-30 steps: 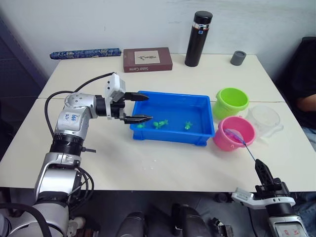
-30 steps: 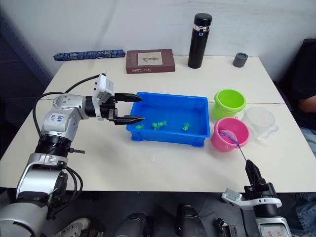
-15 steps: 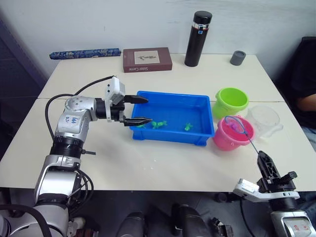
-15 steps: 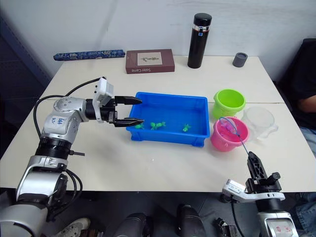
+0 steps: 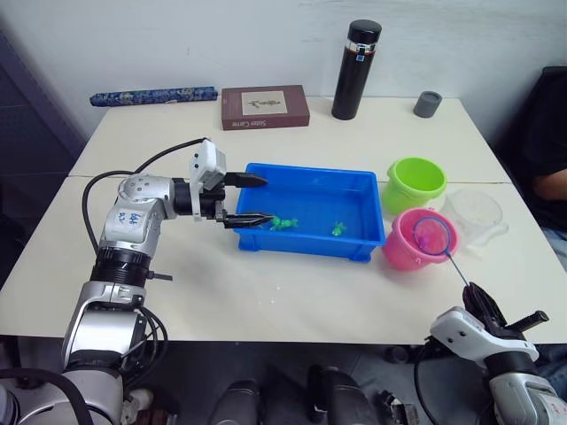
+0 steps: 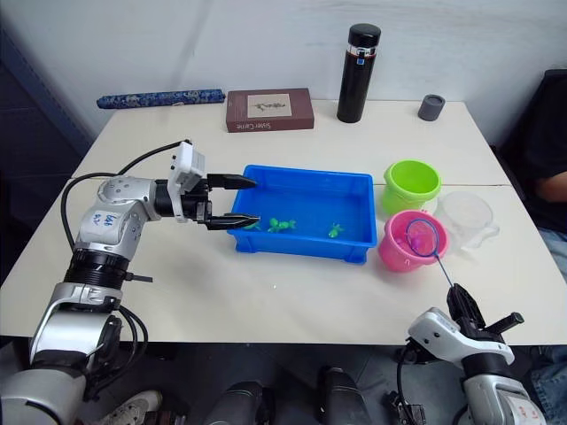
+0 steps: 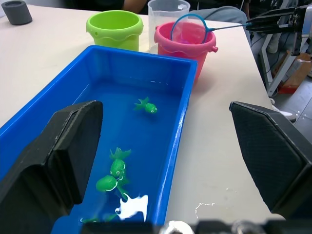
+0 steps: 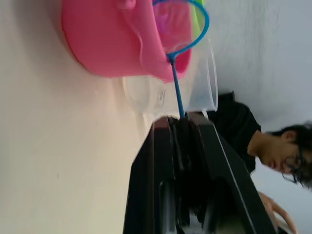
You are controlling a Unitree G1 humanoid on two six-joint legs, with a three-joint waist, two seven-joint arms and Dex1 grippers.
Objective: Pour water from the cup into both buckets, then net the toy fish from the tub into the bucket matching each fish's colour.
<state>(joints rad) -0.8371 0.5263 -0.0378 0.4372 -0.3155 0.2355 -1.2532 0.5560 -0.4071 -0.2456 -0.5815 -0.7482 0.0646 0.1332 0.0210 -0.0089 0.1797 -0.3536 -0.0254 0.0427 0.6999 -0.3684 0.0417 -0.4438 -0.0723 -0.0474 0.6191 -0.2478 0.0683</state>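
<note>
A: Where is the net (image 6: 423, 237)?

B: Its hoop hangs over the mouth of the pink bucket (image 6: 400, 251), tilted, with something pink in the mesh. The thin handle runs back down to the right pincer (image 6: 458, 307) at the near desk edge, and the fingers are pressed together on that handle.

A: And the left pincer (image 6: 239, 200)?

B: Spread wide and holding nothing. It sits at the left end of the tub (image 6: 350, 189): one finger reaches over the water, the other is out past the near edge, above the desk.

A: What is in the tub?

B: Water and green fish (image 7: 146, 106). The left wrist view shows one alone toward the bucket end and two close together (image 7: 113, 175) nearer the pincer. A further green bit at the near corner is too cut off to name.

A: The green bucket (image 6: 411, 185)?

B: Upright on the desk (image 6: 283, 301), just right of the tub and just behind the pink one. I cannot tell what is inside it.

A: The cup (image 6: 464, 218)?

B: Upright, just right of the two buckets, near the pink one.

A: Anything else on the desk?

B: Along the far edge: a black flask (image 6: 358, 60), a brown book (image 6: 269, 109), a small grey cup (image 6: 431, 106) and a long blue patterned roll (image 6: 159, 97). A person in dark clothes (image 6: 545, 150) sits at the right.
</note>
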